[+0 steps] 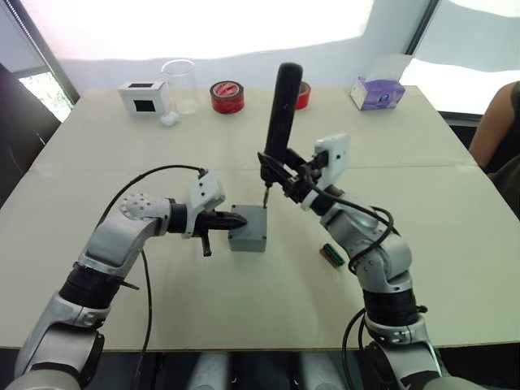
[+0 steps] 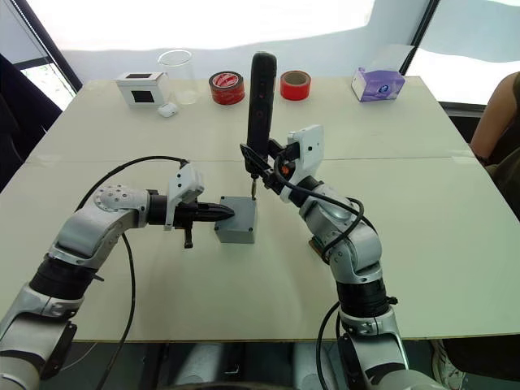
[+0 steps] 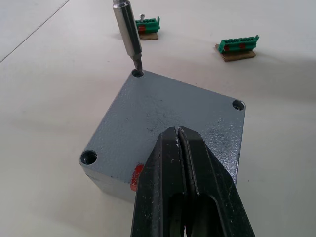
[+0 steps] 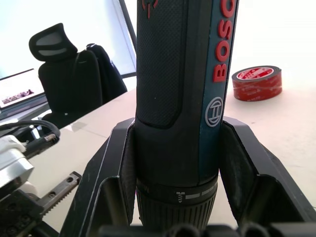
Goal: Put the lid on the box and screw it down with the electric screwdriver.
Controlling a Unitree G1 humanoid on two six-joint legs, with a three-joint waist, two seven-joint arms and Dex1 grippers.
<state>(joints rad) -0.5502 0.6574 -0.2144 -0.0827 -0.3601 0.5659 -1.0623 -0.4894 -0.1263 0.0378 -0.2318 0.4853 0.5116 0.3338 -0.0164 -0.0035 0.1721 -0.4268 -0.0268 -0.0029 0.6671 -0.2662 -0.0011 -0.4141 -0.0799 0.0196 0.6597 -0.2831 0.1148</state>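
Left gripper [image 3: 183, 148]: two black fingers pressed together with nothing between them, tips resting on the lid's top near its left edge.
Right gripper [image 4: 180, 163]: jaws clamped on either side of the electric screwdriver [image 1: 280, 110], holding it upright, bit down.
Screwdriver bit [image 3: 129, 37]: thin metal shaft, its tip set in the lid's far corner screw hole [image 3: 138, 73].
Lid [image 3: 168, 116]: flat grey cover seated on the box, edges lined up; empty screw holes show at two other corners, and a red mark sits on the left edge beside the left fingers.
Box [image 1: 248, 236]: small grey enclosure standing near the middle of the worktop [image 1: 244, 309], between the two arms.
Green terminal blocks [image 3: 239, 45]: two small green parts on the worktop just beyond the box, towards the right arm.
Far edge of worktop: a white box with a black window [image 1: 144, 97], a clear beaker [image 1: 179, 84], two red tape rolls [image 2: 227, 87] and a purple tissue box [image 1: 377, 92] in a row.
Right edge: a person's arm [image 1: 494, 122] beside the worktop.
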